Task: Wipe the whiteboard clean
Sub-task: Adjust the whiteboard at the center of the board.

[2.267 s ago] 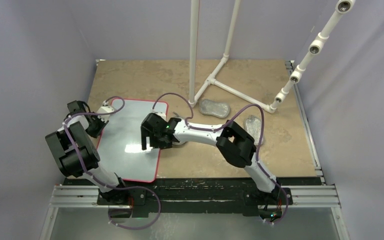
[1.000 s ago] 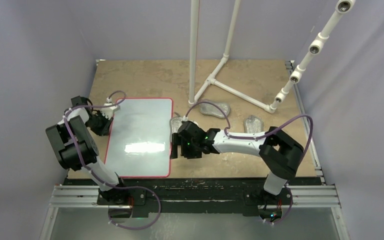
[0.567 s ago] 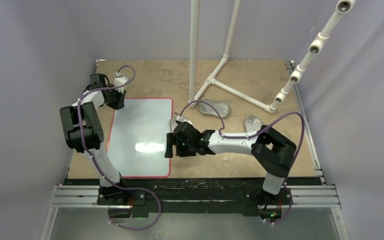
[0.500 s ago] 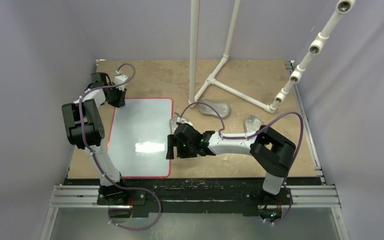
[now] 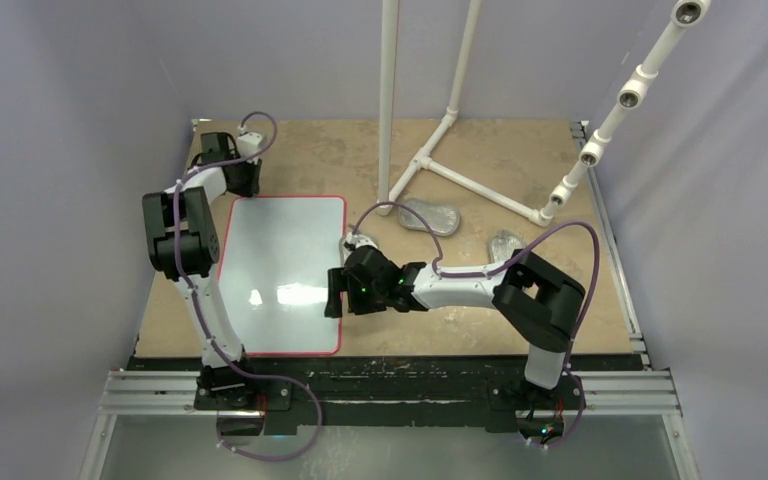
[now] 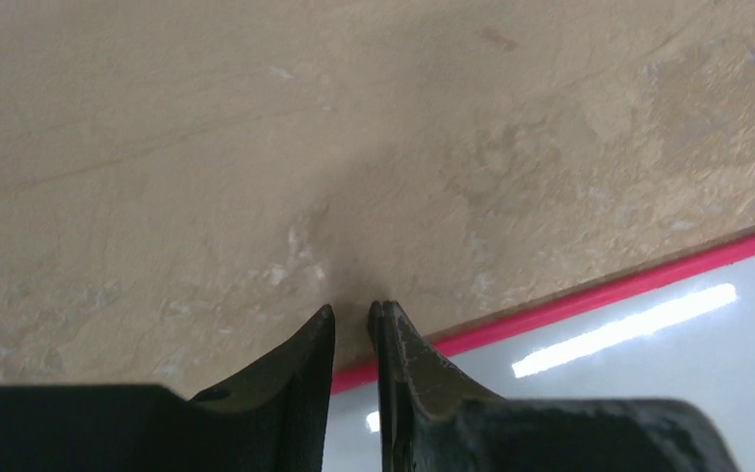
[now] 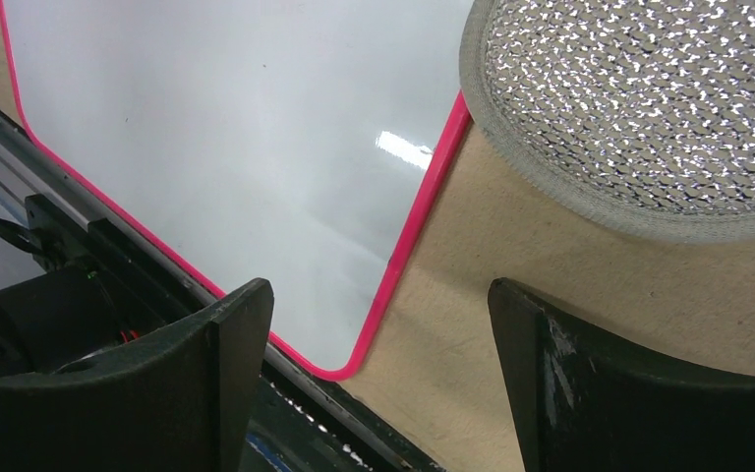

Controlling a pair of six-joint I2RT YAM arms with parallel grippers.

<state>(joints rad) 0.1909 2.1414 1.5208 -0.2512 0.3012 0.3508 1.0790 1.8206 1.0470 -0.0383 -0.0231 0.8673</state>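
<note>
Board looks done: the whiteboard (image 5: 280, 250) sits left of centre in the top view, flat on the table (image 5: 290, 155), and you can check both wrist views too, no marks show on the glossy face, only glare. I see nothing left to wipe; what's left is probably just backing the arms off. Right gripper (image 7: 378, 290) hangs wide open and empty over the board's right rim near the lower right corner. The silvery mesh pad (image 7: 639, 108) lies loose on the table, its edge touching or just lapping the red rim; can't tell which. Left gripper (image 6: 351, 315) is barely parted, a thin slit, nothing in it, pointing at bare table just past the board's upper left corner. Versus the earliest frame: the board was skewed then and now lies square to the table edge. The right gripper was already near the board's right edge and has moved only a little. The left arm has swung from the left rim up to the top corner.
</note>
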